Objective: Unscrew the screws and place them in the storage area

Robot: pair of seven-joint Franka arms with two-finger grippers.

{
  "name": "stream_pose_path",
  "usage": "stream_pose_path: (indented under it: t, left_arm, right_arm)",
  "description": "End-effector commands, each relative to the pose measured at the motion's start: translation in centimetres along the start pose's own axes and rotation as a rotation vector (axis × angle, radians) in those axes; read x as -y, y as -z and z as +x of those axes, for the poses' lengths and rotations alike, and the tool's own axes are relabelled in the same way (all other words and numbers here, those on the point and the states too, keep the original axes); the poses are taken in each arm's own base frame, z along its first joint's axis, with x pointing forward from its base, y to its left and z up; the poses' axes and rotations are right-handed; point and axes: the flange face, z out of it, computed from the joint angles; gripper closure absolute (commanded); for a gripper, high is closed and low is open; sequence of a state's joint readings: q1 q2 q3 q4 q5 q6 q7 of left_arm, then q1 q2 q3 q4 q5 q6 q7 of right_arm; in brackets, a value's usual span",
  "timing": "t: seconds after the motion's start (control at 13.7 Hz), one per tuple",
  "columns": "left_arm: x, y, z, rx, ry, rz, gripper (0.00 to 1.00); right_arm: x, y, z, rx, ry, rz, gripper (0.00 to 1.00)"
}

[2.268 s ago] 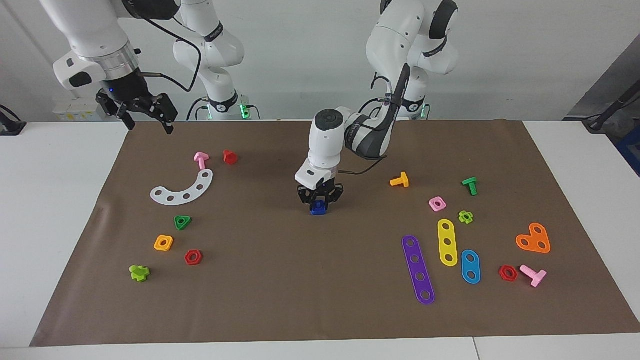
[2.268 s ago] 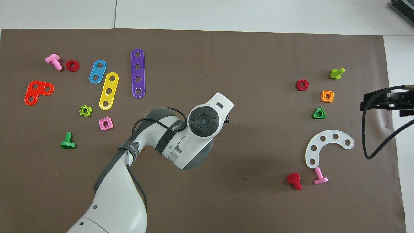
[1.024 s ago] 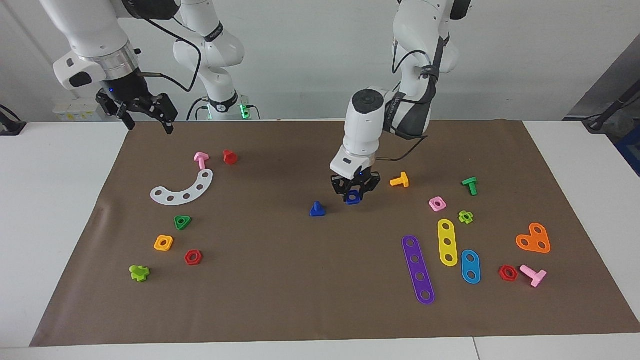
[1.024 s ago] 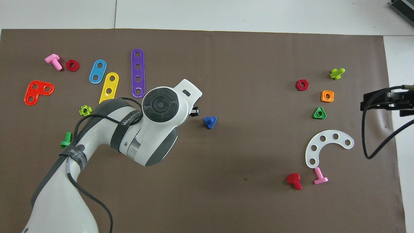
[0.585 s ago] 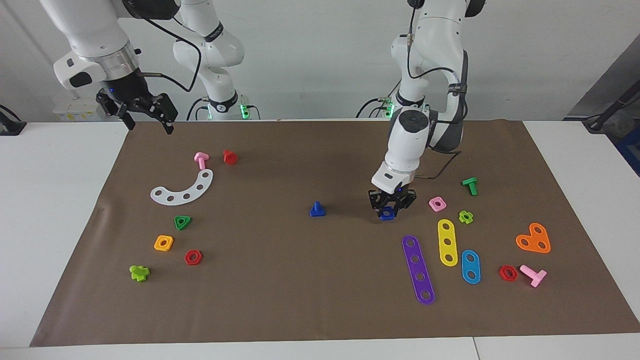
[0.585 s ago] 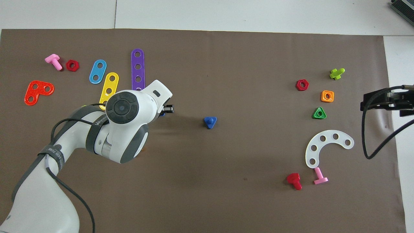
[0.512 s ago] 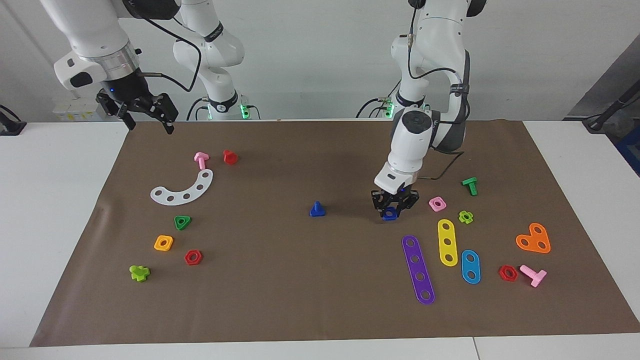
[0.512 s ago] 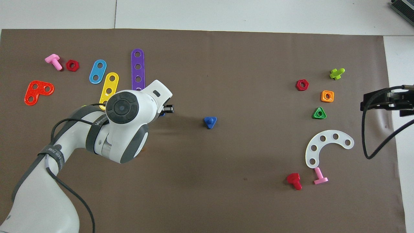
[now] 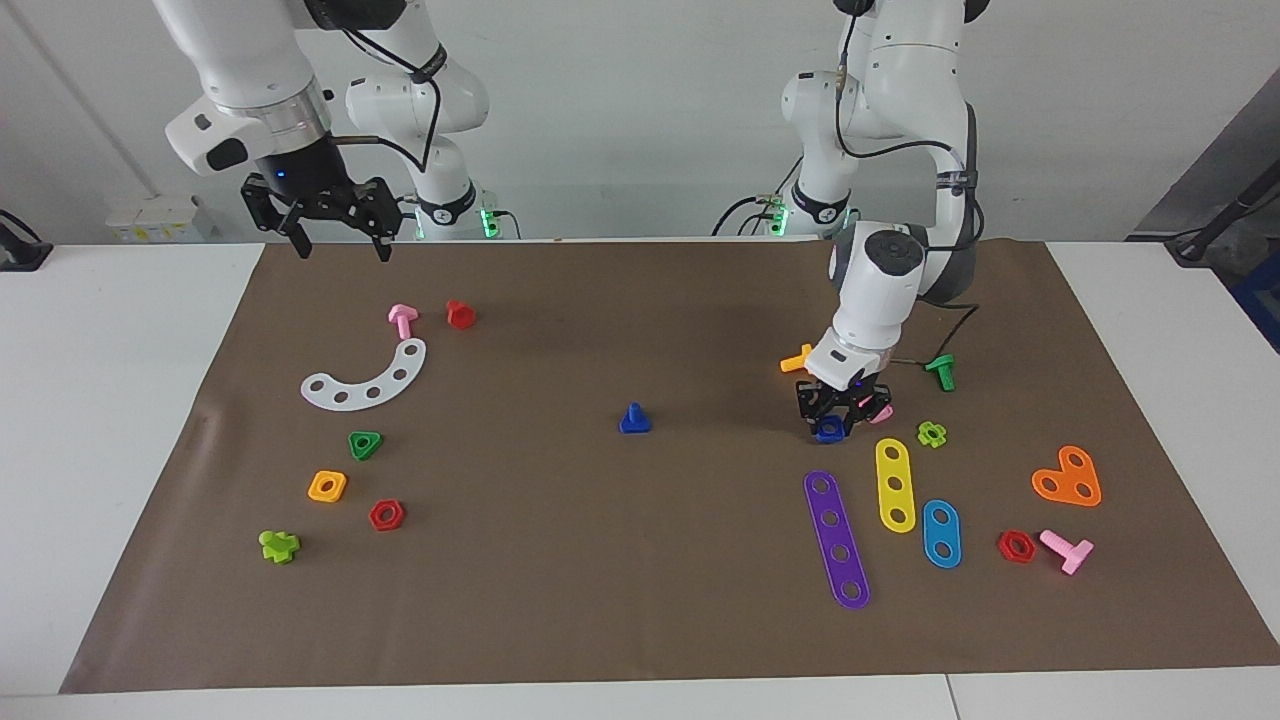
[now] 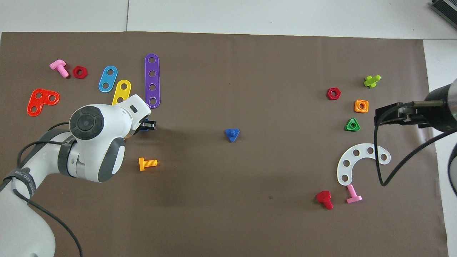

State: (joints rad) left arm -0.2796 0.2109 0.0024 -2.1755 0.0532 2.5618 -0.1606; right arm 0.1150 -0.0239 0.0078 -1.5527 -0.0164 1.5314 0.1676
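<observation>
The dark-blue bolt (image 9: 633, 419) stands head-down, shaft up, alone in the middle of the mat; it also shows in the overhead view (image 10: 232, 134). My left gripper (image 9: 830, 424) is low over the mat beside the purple strip's near end, opening to let go of a blue square nut (image 9: 828, 433). In the overhead view my left gripper (image 10: 147, 126) is mostly hidden under its wrist. My right gripper (image 9: 342, 243) is open and empty, raised over the right arm's end of the mat; it also shows in the overhead view (image 10: 382, 116). The storage area (image 9: 300, 440) holds the white curved strip (image 9: 365, 380).
In the storage area lie a green triangle nut (image 9: 365, 444), an orange square nut (image 9: 327, 486) and a red hexagon nut (image 9: 386, 515). Purple (image 9: 836, 540), yellow (image 9: 895, 484) and blue strips, an orange bolt (image 10: 147, 164) and a pink nut lie around the left gripper.
The left gripper lifted the blue nut off the bolt and carried it toward the left arm's end. The bolt stayed in the middle. The right gripper shifted a little toward the mat.
</observation>
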Motion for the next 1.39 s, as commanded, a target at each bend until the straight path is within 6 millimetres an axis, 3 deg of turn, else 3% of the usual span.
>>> stream_pose_path:
  t: [0.0,0.15,0.29,0.59,0.73,0.95,1.02,1.17,1.32]
  left_arm:
    - [-0.2,1.1,-0.8,-0.023,-0.02,0.003,0.0]
    - [0.2,2.6,-0.5,-0.042,-0.021,0.003,0.0]
    - [0.7,5.0,-0.3,-0.05,-0.01,0.007,0.0]
    - [4.0,12.7,1.9,0.018,-0.042,0.036,0.0]
    - [5.9,17.9,3.9,0.062,-0.043,0.047,0.0]
    - [9.5,25.7,5.5,0.076,-0.068,0.033,0.0]
    - [10.8,28.0,5.8,0.076,-0.063,0.018,0.0]
    - [12.4,31.7,5.7,0.08,-0.033,-0.016,0.0]
    - [13.3,33.5,5.2,0.094,-0.019,-0.015,0.0]
  right_arm:
    - [5.1,-1.3,1.5,-0.024,-0.013,0.018,0.0]
    - [9.6,-2.4,1.1,-0.025,-0.035,0.009,0.0]
    - [13.7,-4.7,1.6,-0.028,-0.039,0.026,0.0]
    - [22.6,-12.0,1.9,-0.027,-0.05,0.031,0.0]
    - [24.5,-15.1,2.5,-0.056,-0.046,0.053,0.0]
    - [27.4,-20.2,1.4,-0.076,-0.058,0.072,0.0]
    - [27.5,-21.5,1.2,-0.084,-0.047,0.078,0.0]
    - [29.0,-23.5,-0.1,-0.098,-0.014,0.09,0.0]
    - [29.1,-25.4,-0.7,-0.096,0.014,0.086,0.0]
